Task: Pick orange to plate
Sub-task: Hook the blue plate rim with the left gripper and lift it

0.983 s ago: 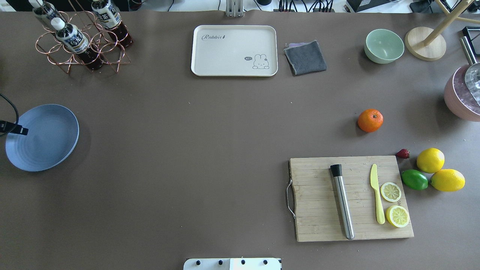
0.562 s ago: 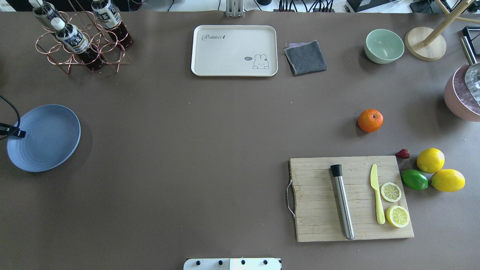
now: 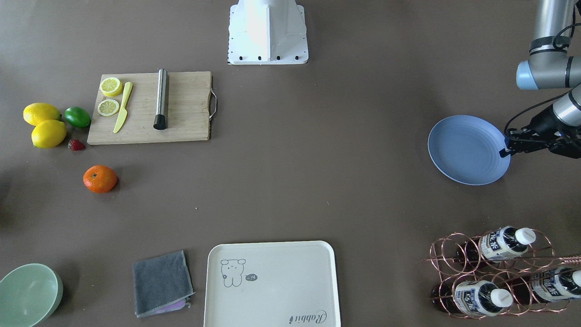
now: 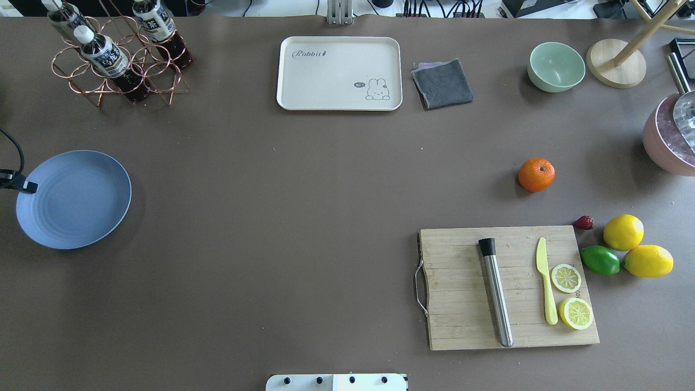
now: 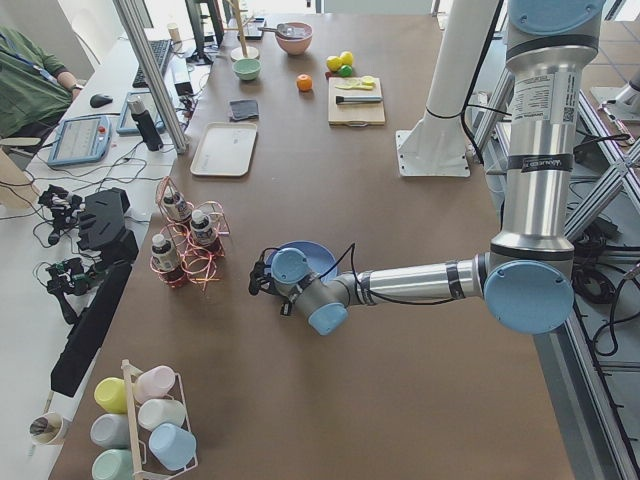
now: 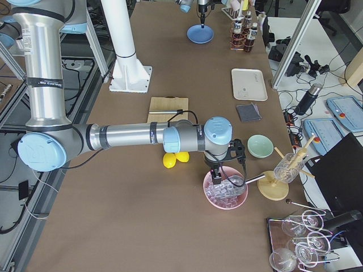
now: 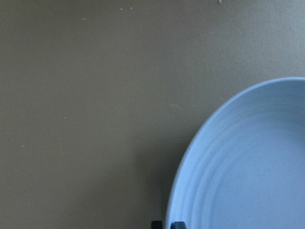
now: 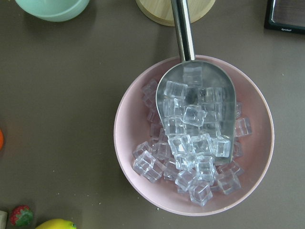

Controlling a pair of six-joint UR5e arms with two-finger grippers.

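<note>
Left hand (image 3: 504, 152) tight on plate (image 3: 463, 150) rim

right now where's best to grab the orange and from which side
Grip the orange across its widest middle, straight down from above. It is round, sits free with its stem spot up, and the strawberry and cutting board lie apart from it.

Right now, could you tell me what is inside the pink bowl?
Clear ice cubes and a metal scoop loaded with cubes fill the pink bowl; its bottom beneath them is covered.
</note>
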